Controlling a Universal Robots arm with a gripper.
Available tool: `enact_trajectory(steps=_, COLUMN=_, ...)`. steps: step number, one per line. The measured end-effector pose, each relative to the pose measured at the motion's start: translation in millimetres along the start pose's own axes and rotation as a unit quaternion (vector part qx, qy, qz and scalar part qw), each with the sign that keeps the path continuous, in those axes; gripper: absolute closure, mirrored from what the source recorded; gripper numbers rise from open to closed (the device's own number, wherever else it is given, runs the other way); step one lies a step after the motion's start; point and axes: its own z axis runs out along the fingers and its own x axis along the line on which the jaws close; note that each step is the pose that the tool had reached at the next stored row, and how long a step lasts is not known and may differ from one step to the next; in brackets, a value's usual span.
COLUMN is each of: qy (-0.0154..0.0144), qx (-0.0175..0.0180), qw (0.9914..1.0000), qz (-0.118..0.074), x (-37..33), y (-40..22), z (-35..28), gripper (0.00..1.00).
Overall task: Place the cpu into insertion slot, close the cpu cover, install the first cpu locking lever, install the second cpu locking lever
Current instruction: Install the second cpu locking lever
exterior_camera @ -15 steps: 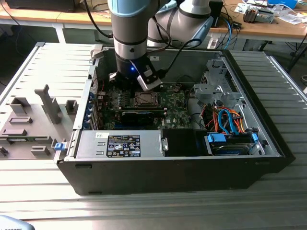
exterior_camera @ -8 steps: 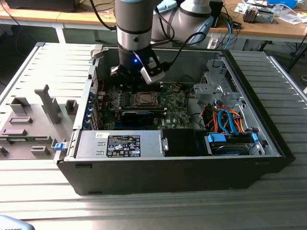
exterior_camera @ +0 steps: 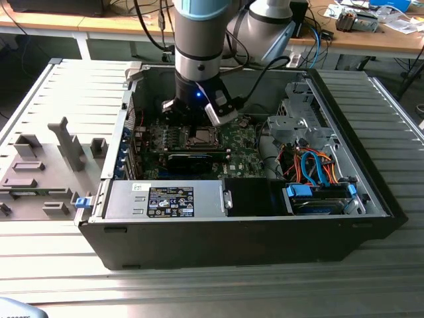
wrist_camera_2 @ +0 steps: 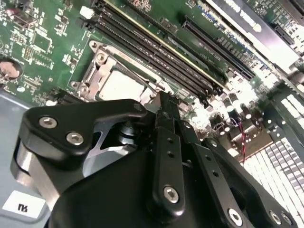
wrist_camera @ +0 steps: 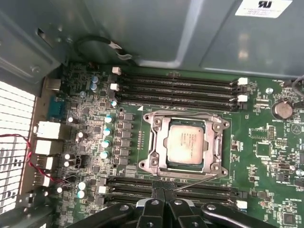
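Cpu (wrist_camera: 186,142) pale silver-beige square, seated under cpu cover (wrist_camera: 158,147).

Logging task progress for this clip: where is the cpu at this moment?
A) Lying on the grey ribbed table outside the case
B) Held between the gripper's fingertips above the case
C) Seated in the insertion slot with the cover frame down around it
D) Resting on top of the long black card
C: in the first wrist view the pale cpu lies flat in the insertion slot, framed by the cpu cover, with the gripper beside the socket.
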Motion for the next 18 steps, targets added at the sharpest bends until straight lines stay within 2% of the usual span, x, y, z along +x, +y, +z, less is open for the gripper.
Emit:
enact_trajectory(steps=3, qy=0.0, qx=0.0, qw=1.0, qz=0.0, x=2.7, y=-0.6, z=6.0, gripper=0.89)
enact_trajectory(steps=9, qy=0.0, qx=0.0, qw=1.0, qz=0.0, x=15.7, y=-1.2, z=18.8, gripper=0.89)
enact_trajectory(steps=14, qy=0.0, qx=0.0, qw=1.0, qz=0.0, x=18.5, y=-2.3, z=28.4, gripper=0.89)
enact_trajectory(steps=16, qy=0.0, qx=0.0, qw=1.0, qz=0.0, x=20.1, y=-3.3, z=36.2, gripper=0.89)
enact_trajectory(steps=18, qy=0.0, qx=-0.0003, qw=1.0, qz=0.0, x=20.4, y=-3.9, z=40.0, gripper=0.89)
